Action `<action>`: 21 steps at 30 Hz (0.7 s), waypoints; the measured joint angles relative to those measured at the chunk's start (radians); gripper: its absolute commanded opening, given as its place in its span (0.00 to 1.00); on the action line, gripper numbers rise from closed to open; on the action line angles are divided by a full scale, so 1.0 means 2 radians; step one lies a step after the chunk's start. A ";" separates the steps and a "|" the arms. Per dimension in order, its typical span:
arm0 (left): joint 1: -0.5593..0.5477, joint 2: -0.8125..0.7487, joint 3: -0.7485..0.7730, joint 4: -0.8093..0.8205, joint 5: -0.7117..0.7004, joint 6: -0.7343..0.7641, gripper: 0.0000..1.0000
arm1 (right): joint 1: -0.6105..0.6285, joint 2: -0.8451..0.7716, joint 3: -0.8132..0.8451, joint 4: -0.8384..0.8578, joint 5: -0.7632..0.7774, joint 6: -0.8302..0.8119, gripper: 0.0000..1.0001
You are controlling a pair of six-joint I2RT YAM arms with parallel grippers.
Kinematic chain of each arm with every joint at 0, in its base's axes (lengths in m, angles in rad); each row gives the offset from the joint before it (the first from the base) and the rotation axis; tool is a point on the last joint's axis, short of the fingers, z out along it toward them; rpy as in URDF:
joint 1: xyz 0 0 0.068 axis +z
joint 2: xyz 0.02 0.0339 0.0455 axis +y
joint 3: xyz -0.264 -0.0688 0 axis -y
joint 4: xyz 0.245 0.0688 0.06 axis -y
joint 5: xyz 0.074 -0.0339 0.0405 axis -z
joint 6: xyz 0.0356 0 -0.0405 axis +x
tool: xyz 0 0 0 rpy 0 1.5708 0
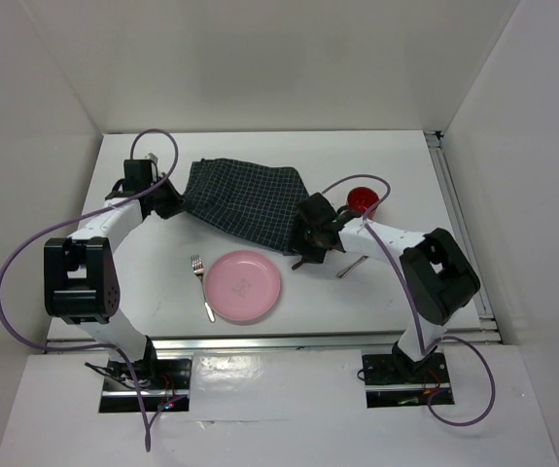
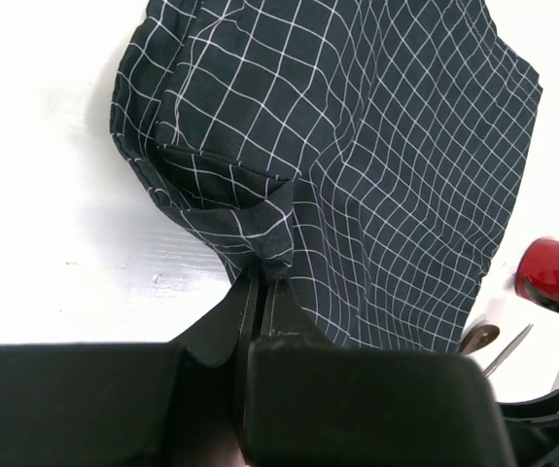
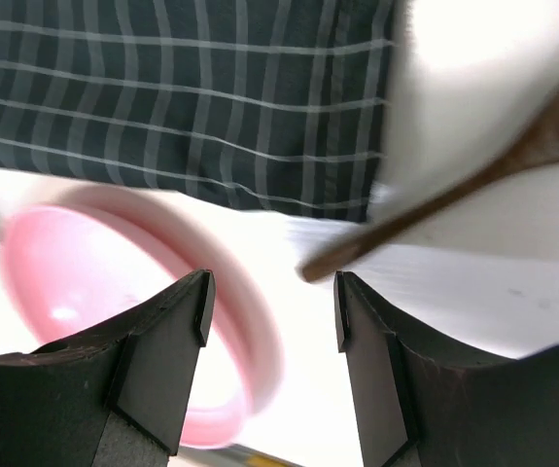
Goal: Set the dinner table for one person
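Surface: the dinner table (image 1: 153,282), a large matte white rectangular top with a metal rail, lies beyond both arm bases and bears every item.
Mat: dark navy checked cloth (image 1: 245,199), rumpled, at far centre.
Dish: round pink plate (image 1: 244,285), just in front of the cloth.
Left pincer: the left gripper (image 2: 260,282) is closed, pinching a fold at the cloth's left edge.
Right pincer: the right gripper (image 3: 271,297) has its jaws apart and empty, at the cloth's front-right corner.
Vessel: small red cup (image 1: 362,200), right of the cloth.
Cutlery: silver metal fork (image 1: 201,282), just left of the plate.
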 measured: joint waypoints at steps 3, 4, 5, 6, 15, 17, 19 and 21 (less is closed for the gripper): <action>0.002 0.000 -0.002 -0.002 -0.002 0.001 0.00 | -0.006 0.001 0.000 0.022 -0.014 0.027 0.63; 0.002 0.000 -0.002 -0.003 -0.002 0.001 0.00 | -0.007 0.001 0.000 0.031 -0.018 0.035 0.65; 0.003 0.000 -0.002 -0.004 -0.002 0.001 0.00 | -0.010 0.004 0.002 0.039 -0.021 0.044 0.65; 0.004 0.000 -0.002 -0.005 -0.002 0.001 0.00 | -0.012 0.009 0.004 0.044 -0.025 0.051 0.65; 0.006 -0.004 -0.002 -0.011 -0.004 0.002 0.00 | -0.026 0.061 0.006 0.079 -0.043 0.106 0.61; 0.008 -0.004 -0.002 -0.012 -0.005 0.002 0.00 | -0.026 0.067 0.010 0.083 -0.036 0.111 0.44; 0.009 -0.004 -0.002 -0.013 -0.005 0.002 0.00 | -0.026 0.077 0.017 0.087 -0.018 0.111 0.23; 0.011 -0.005 -0.002 -0.014 -0.004 0.002 0.00 | -0.026 0.089 0.030 0.085 0.001 0.110 0.00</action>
